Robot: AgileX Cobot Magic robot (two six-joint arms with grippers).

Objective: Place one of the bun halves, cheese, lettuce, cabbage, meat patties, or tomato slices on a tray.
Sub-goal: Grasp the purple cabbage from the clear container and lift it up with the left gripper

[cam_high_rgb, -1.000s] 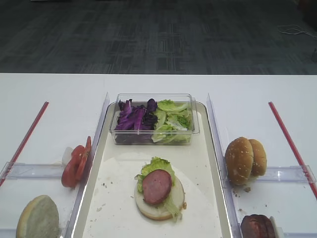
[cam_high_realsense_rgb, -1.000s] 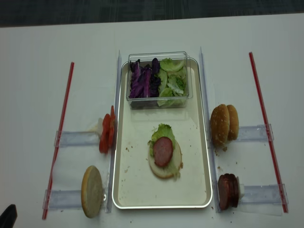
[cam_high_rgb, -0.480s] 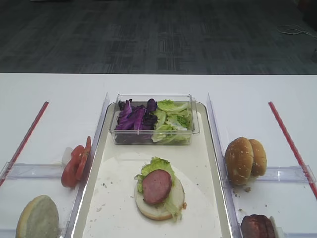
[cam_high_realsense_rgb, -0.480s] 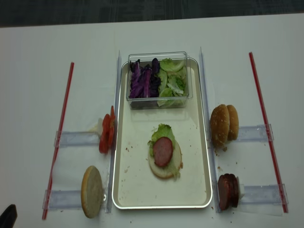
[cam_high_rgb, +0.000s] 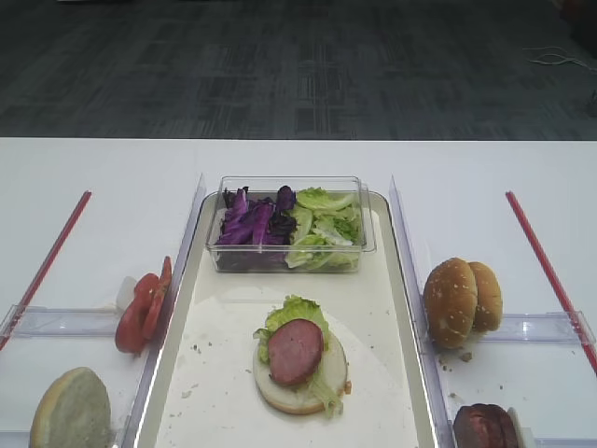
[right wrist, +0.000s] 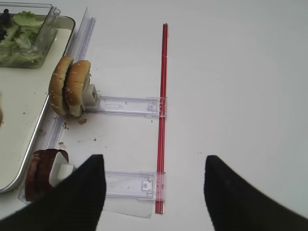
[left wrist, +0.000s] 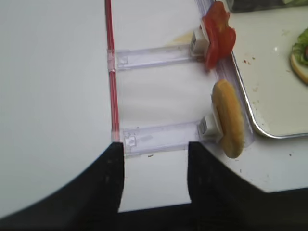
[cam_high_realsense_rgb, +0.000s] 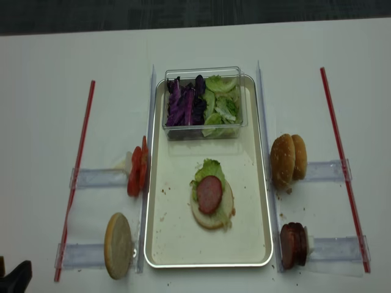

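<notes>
Nearest the robot, both black grippers show in their own wrist views. Left gripper [left wrist: 154,180]: two dark fingers apart, nothing between them, hovering over the white table [cam_high_realsense_rgb: 43,140] near the end of a clear plastic rail [left wrist: 161,136]. Right gripper [right wrist: 154,195]: fingers spread wide, nothing gripped, white table between them

Near left: a pale flat-faced bun half [cam_high_realsense_rgb: 118,245] stands on edge against the lower left rail, just outside the rim of the long cream-white tray with silvery rim [cam_high_realsense_rgb: 177,244]. Near right: reddish-brown round meat patties [cam_high_realsense_rgb: 292,245], stacked on edge against a small white stop on the right rail

On the tray, about the middle: a pale bun bottom [cam_high_realsense_rgb: 215,210] lying flat, a light green ruffled lettuce leaf [cam_high_realsense_rgb: 209,166] on it poking out at the far side, one patty [cam_high_realsense_rgb: 208,194] on top. Crumbs scattered on the tray floor around it

Further out, left: thin red tomato slices [cam_high_realsense_rgb: 137,171] on edge at the upper left rail, touching the tray's outer edge. Right: two tan sesame-seeded bun tops [cam_high_realsense_rgb: 288,160] standing side by side against the upper right rail

Far end of tray: small clear plastic box [cam_high_realsense_rgb: 203,134] sitting across it; purple cabbage strips [cam_high_realsense_rgb: 183,104] in its left half, more green lettuce in its right half

Red straight strips [cam_high_realsense_rgb: 339,152] run along the table outside each pair of rails, one per side
</notes>
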